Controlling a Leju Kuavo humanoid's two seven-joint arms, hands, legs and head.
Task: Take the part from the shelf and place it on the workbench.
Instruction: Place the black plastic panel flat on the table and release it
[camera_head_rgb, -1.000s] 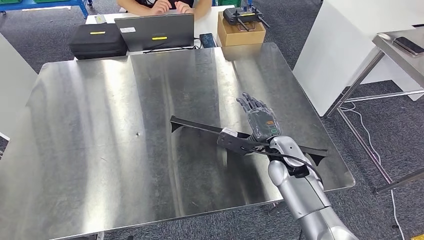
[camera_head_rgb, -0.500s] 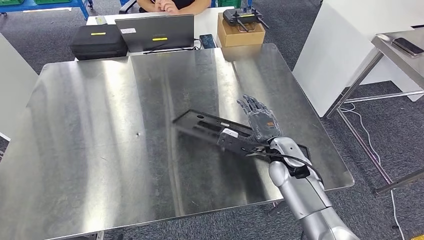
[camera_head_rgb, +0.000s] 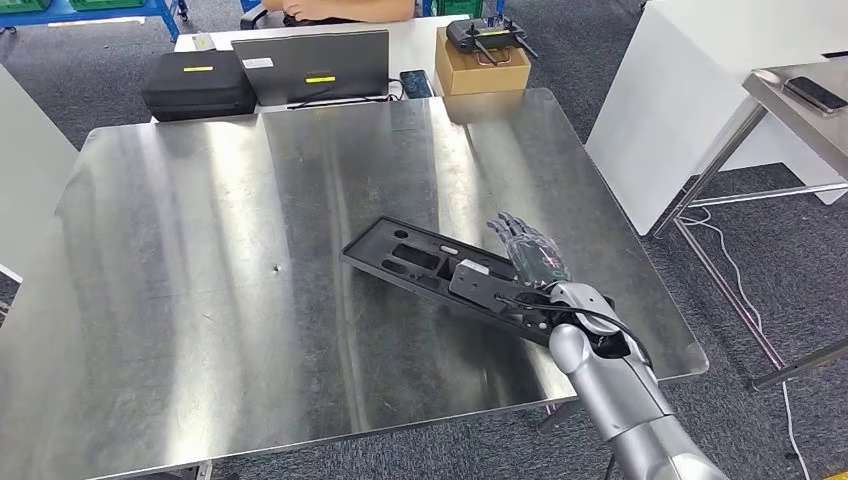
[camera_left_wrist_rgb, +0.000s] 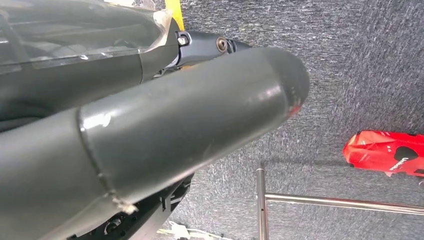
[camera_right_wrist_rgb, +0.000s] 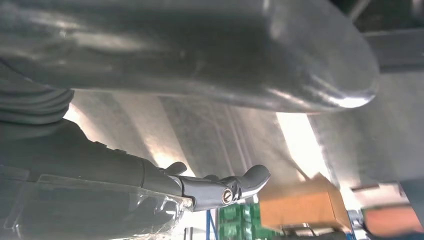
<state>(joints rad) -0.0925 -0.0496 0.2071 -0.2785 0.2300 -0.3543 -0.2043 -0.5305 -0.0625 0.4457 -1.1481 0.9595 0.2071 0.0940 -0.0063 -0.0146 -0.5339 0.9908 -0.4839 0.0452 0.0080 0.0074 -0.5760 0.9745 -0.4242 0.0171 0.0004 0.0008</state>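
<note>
The part (camera_head_rgb: 425, 262) is a long black moulded tray with recesses. It lies flat on the steel workbench (camera_head_rgb: 200, 250), running from the middle toward the near right corner. My right hand (camera_head_rgb: 533, 255) hovers over the part's right end with its fingers stretched out and apart, holding nothing. My right wrist covers that end of the part. In the right wrist view the thick thumb (camera_right_wrist_rgb: 200, 50) and darker fingers (camera_right_wrist_rgb: 235, 186) stand apart above the shiny table. My left hand (camera_left_wrist_rgb: 150, 125) hangs beside me over grey carpet, fingers straight, with nothing in it.
Behind the workbench stand a laptop (camera_head_rgb: 310, 65), a black case (camera_head_rgb: 195, 82) and a cardboard box (camera_head_rgb: 482, 68) with a controller on it; a person (camera_head_rgb: 340, 8) sits there. A white cabinet (camera_head_rgb: 700, 90) and a second steel table (camera_head_rgb: 800, 100) are at the right.
The part, held on edge a second ago, has tipped down and now lies flat on the workbench. My right hand has let it go and shifted slightly right.
</note>
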